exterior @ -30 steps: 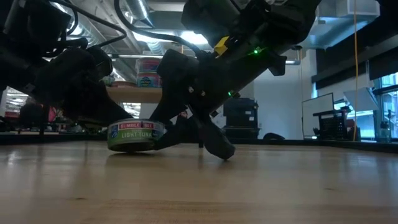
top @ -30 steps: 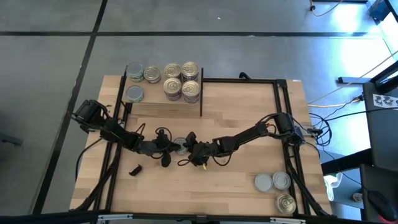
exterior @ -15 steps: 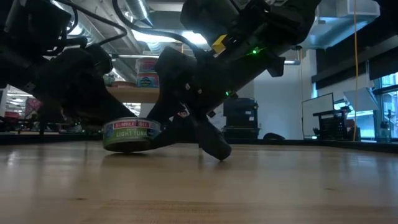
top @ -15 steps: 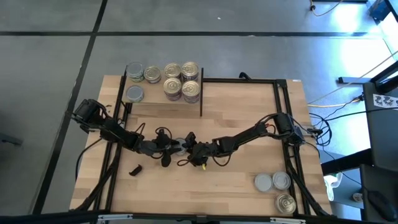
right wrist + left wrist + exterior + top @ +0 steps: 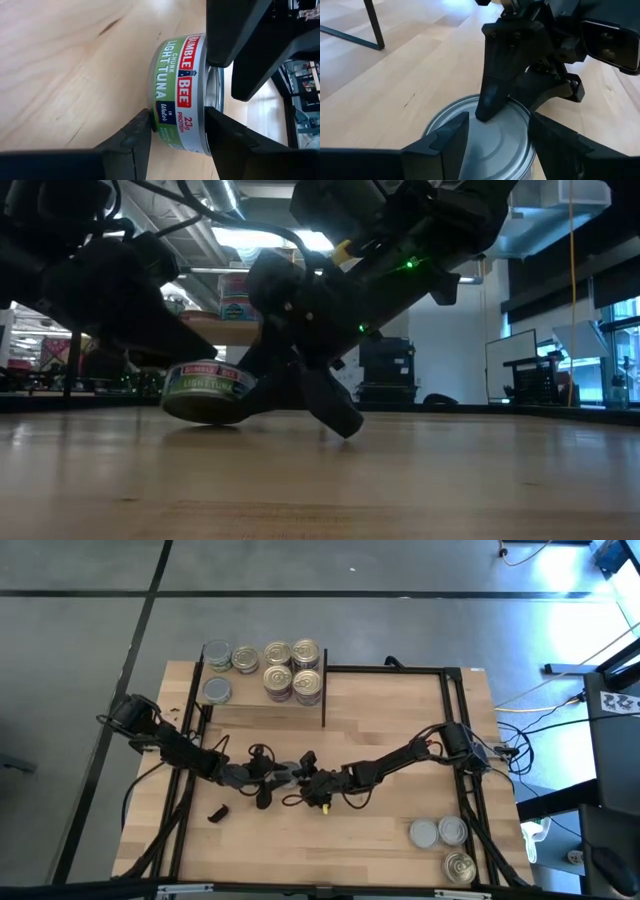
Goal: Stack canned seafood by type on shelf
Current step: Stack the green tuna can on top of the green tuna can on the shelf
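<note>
At centre of the wooden surface (image 5: 380, 840), both arms are met over one tuna tin (image 5: 287, 775). Largest first: the surface is framed by thin black rails. The shelf (image 5: 262, 712), light wood with a black upright edge, is seen at the far left part of the surface. On it, tins (image 5: 293, 671) are placed in a two-by-two block, with three more single tins (image 5: 217, 652) to their left.

The left arm is reached in from the left edge, the right arm from the right edge. The right end effector (image 5: 177, 125) is closed across the tuna tin's height, one finger (image 5: 131, 142) on its bottom and one on its silver top, so the tin is gripped. In the low view the tin (image 5: 205, 388) is seen tilted, one edge off the surface, held by the dark right end effector (image 5: 295, 385). The left end effector (image 5: 497, 137) is parted, with its fingers (image 5: 445, 145) on either side of the tin's plain silver lid (image 5: 490, 145); whether they touch the tin's wall cannot be told.

Three loose tins (image 5: 440, 833) are left near the right front corner, well apart from the arms. A small black object (image 5: 215, 812) is lying near the left arm.
</note>
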`<state>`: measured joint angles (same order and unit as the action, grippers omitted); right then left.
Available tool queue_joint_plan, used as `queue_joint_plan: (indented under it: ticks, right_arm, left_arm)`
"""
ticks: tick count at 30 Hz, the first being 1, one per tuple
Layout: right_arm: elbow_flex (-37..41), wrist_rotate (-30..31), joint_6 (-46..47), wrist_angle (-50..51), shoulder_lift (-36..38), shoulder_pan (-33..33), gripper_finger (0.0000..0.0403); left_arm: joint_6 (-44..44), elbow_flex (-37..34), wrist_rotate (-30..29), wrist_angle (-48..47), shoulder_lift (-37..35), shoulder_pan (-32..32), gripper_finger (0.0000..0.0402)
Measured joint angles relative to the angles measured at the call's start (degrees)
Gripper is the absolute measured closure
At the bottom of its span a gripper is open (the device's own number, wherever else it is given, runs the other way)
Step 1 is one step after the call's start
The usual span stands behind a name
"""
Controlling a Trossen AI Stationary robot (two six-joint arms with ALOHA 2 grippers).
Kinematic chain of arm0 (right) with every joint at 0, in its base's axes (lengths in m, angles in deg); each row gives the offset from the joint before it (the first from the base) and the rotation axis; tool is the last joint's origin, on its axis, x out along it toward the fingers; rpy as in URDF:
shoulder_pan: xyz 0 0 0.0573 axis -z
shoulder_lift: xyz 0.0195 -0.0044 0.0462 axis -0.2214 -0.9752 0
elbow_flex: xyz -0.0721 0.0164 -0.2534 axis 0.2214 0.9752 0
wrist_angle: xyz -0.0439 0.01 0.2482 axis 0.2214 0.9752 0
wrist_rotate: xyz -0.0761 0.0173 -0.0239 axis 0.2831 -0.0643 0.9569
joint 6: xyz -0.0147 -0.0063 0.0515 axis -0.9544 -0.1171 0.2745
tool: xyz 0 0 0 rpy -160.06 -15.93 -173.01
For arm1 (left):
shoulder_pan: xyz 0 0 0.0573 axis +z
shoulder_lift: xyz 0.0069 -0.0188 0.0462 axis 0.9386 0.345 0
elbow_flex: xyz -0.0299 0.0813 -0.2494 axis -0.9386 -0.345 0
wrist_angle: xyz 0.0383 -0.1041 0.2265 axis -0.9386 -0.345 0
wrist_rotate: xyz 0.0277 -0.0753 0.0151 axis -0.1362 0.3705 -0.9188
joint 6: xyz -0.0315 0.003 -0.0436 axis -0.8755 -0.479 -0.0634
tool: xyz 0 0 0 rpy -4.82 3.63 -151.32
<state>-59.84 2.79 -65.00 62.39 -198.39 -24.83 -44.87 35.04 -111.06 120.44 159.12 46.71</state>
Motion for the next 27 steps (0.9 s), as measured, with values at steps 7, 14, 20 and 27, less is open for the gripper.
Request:
queue_joint_plan:
  ticks: [7,14,20,27]
  right_arm:
    - [0.03,1.06,0.68,0.3,0.03,-0.33,0.0242]
    - [0.03,3.08,4.1,0.26,0.05,-0.11,0.0249]
    - [-0.04,3.73,4.81,0.14,0.05,-0.2,0.0249]
    - [-0.02,3.58,6.32,-1.04,0.03,-0.22,0.0248]
  left_arm:
    - [2.99,0.48,-0.13,-0.31,-0.04,0.75,0.0166]
    - [12.02,3.06,3.24,-6.59,-2.48,0.15,0.0101]
    - [16.93,4.79,1.65,-21.61,-8.87,-1.3,0.0095]
    - [26.68,6.26,-0.19,-27.37,-11.62,-1.6,0.0096]
